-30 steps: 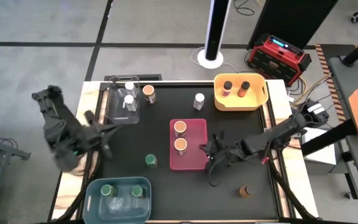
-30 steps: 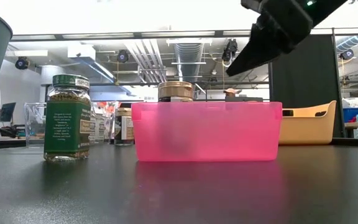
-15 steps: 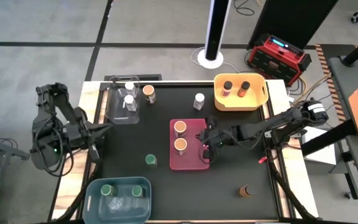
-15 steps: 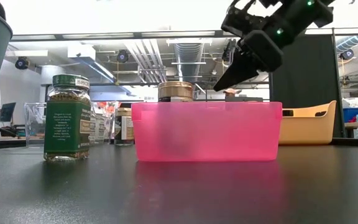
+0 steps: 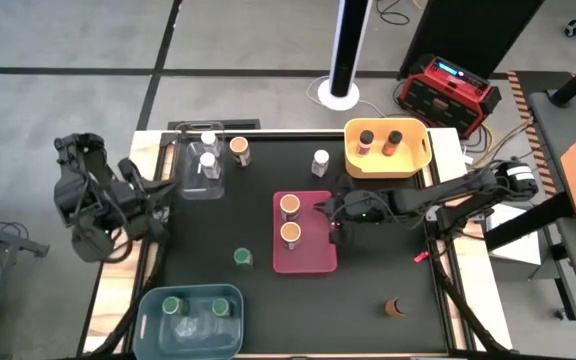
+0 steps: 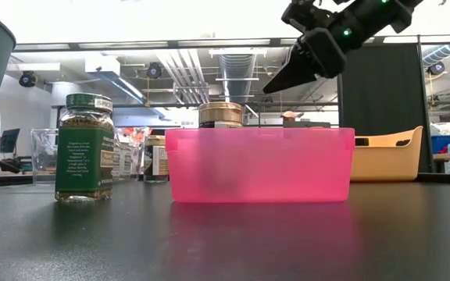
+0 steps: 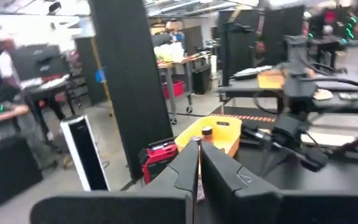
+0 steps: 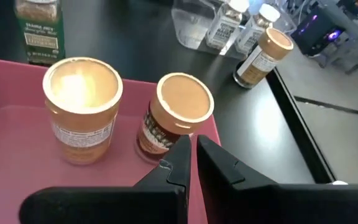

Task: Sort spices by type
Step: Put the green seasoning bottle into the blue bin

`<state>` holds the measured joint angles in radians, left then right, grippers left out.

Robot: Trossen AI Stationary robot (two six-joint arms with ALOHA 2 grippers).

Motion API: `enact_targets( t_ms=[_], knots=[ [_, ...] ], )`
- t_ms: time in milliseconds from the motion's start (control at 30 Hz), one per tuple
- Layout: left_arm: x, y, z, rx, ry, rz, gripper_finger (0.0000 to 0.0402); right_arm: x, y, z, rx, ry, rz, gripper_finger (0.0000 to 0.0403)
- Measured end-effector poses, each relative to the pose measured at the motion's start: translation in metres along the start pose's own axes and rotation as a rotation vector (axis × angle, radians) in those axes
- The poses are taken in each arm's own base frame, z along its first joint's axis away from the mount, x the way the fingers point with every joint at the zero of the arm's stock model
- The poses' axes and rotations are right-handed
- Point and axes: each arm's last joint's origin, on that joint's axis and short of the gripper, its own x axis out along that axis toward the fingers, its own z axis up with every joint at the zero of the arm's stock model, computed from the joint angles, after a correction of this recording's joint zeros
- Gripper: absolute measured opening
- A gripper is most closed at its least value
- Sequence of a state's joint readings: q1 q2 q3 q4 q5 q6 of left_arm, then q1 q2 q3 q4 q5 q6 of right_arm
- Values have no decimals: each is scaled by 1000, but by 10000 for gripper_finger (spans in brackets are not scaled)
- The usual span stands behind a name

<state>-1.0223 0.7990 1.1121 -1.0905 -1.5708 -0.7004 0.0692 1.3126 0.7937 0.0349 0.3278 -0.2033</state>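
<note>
Spice jars sorted into coloured bins on a black worktop, both robot claws closed and empty.

Right gripper (image 5: 330, 212) hovers with fingers pressed together over the right rim of the pink rectangular plastic bin (image 5: 313, 259) at the worktop's centre, which holds two orange-lidded spice jars (image 5: 290, 207). Left gripper (image 5: 165, 187) hangs at the left edge, fingers together, holding nothing. A yellow bin (image 5: 415, 160) at the back right corner holds two dark-lidded jars (image 5: 366, 138); a clear bin (image 5: 188, 185) at the back left holds white-lidded jars (image 5: 208, 140); a blue bin (image 5: 152, 305) at the front left holds green-lidded jars (image 5: 172, 305). Loose on the worktop stand a green-lidded jar (image 5: 243, 258), an orange-lidded jar (image 5: 239, 148), a white-lidded jar (image 5: 320, 160), and a brown-lidded jar (image 5: 395, 307) near the front right corner.
</note>
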Motion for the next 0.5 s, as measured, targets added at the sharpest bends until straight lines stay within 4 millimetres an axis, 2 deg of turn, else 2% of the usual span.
enact_targets(
  t_ms=[167,500],
  knots=[
    [1,0,-8,-21,0,9,0,-6,-4,1,12,-27,13,18],
    [1,-7,-9,-4,1,8,0,-6,-3,0,-7,-30,36,18]
  ],
)
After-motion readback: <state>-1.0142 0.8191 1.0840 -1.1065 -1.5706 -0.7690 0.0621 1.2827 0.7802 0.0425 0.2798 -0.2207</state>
